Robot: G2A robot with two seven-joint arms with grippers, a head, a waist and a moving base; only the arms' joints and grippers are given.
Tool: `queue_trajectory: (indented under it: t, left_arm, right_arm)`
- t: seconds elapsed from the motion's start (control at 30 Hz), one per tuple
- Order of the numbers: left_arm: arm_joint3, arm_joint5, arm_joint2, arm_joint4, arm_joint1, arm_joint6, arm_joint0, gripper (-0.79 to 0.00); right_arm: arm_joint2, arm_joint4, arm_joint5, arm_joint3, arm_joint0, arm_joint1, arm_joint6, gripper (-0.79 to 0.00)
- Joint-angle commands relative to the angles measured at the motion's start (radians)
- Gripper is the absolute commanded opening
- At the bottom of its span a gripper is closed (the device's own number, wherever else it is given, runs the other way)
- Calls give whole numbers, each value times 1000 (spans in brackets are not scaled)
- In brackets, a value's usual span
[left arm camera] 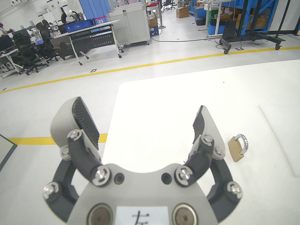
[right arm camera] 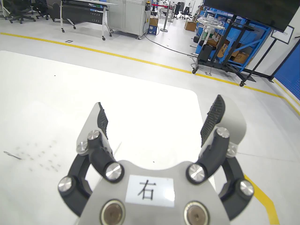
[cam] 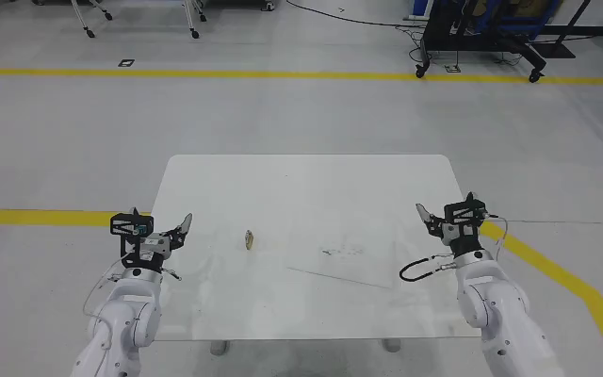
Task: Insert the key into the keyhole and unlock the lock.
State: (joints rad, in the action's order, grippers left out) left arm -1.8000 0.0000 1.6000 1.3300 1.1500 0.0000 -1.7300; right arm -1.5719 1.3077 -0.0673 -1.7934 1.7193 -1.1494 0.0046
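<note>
Lock point(cam: 249, 239) standing on surface point(cam: 311, 179), left of center in top view. Brass body upright, shackle looks seated. Judged: task unstarted; fetching key, inserting, turning all left.

Thin dark sliver point(right arm camera: 10, 155) by scuff marks point(cam: 344, 251), center of top view. Possibly key, too small to tell.

Left end effector point(cam: 160, 226) lower left, spread wide, empty, near lock but apart. Right end effector point(cam: 455, 215) lower right, likewise spread and empty, well apart from lock.

Surface white, rounded corners. Room: pale workshop floor, yellow lines point(cam: 283, 73), blue racks point(left arm camera: 234, 1), desks and chairs point(left arm camera: 28, 45).
</note>
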Motion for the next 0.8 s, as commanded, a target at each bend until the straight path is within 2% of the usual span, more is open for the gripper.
queue_trajectory:
  t: [0.0,0.1,0.2,0.37,0.5,0.63,0.73,0.77]
  left_arm:
    - [0,0,0,0,0,0,0,0]
    - [0,0,0,0,0,0,0,0]
    - [0,0,0,0,0,0,0,0]
    - [0,0,0,0,0,0,0,0]
    - [0,0,0,0,0,0,0,0]
    - [0,0,0,0,0,0,0,0]
    - [0,0,0,0,0,0,0,0]
    - [0,0,0,0,0,0,0,0]
  right_arm:
    - [16,7,-145,24,-24,5,17,0]
    - [80,20,-270,46,-71,5,36,0]
    - [139,37,-349,82,-122,3,55,0]
    - [229,-15,-636,189,-237,5,111,0]
    - [303,-8,-819,286,-338,4,153,0]
    - [380,25,-888,366,-424,-3,193,0]
    - [423,45,-881,414,-473,-11,202,-209]
    - [438,63,-857,426,-487,-14,213,-308]
